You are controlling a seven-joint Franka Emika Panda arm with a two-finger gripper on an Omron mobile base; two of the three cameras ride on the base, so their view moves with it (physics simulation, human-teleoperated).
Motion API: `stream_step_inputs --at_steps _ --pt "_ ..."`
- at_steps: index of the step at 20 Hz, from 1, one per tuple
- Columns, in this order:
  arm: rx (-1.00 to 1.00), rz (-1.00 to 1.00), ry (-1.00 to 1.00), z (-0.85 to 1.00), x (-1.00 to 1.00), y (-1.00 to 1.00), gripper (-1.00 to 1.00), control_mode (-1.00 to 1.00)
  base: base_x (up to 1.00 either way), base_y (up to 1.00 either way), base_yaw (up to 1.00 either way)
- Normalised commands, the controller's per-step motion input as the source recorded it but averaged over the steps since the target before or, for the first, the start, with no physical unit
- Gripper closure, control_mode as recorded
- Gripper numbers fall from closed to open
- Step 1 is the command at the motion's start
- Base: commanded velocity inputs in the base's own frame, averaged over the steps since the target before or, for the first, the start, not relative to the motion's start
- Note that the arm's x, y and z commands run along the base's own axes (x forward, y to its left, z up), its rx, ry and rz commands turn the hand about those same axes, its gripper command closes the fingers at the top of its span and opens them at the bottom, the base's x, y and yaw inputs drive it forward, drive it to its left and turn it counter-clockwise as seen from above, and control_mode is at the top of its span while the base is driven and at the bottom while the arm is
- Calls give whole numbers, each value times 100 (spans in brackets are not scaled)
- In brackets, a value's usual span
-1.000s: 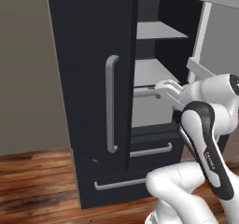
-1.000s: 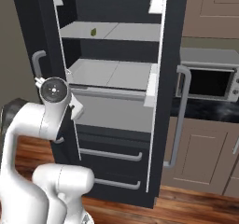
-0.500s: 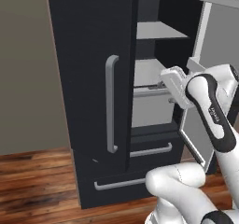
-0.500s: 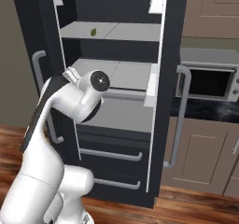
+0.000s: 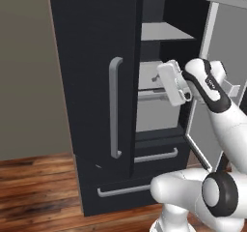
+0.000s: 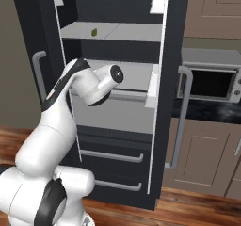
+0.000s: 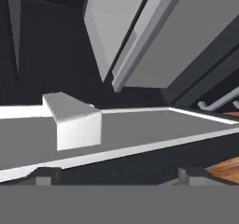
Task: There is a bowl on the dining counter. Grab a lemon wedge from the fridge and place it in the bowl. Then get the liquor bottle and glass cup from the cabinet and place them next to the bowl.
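My end effector (image 5: 174, 82) is open, empty, at the open fridge (image 6: 117, 102) middle level. Lemon wedge (image 6: 93, 32) sits on the upper shelf (image 6: 127, 32), far left.

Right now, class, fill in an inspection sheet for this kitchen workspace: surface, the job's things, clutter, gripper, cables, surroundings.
Surface: grey fridge shelves inside the open black fridge; wooden floor below.
Job's things: a small green lemon wedge sits on the upper shelf, untouched. Bowl, bottle and cup: nothing seen.
Clutter: nothing seen on the shelves apart from the wedge.
Gripper: the gripper is open and empty, raised in front of the fridge's middle level, below the wedge's shelf.
Cables: nothing seen.
Surroundings: fridge doors open with white door bins; two lower drawers shut; microwave on a dark counter to the right, beige cabinets beneath.
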Motion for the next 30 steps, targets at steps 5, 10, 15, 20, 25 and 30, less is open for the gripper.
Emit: stream_step_inputs --at_steps 5,10,15,20,25,30 --pt "2 0 9 0 52 63 -100 -100 0 0 0" --pt "2 0 5 0 47 48 -100 -100 0 0 0" --pt "2 0 0 -1 22 41 -100 -100 0 0 0" --pt "0 1 0 -4 -22 65 -100 -100 0 0 0" --pt "0 6 -3 -11 -52 78 -100 -100 0 0 0" --pt "0 8 -4 -12 -59 81 -100 -100 0 0 0"
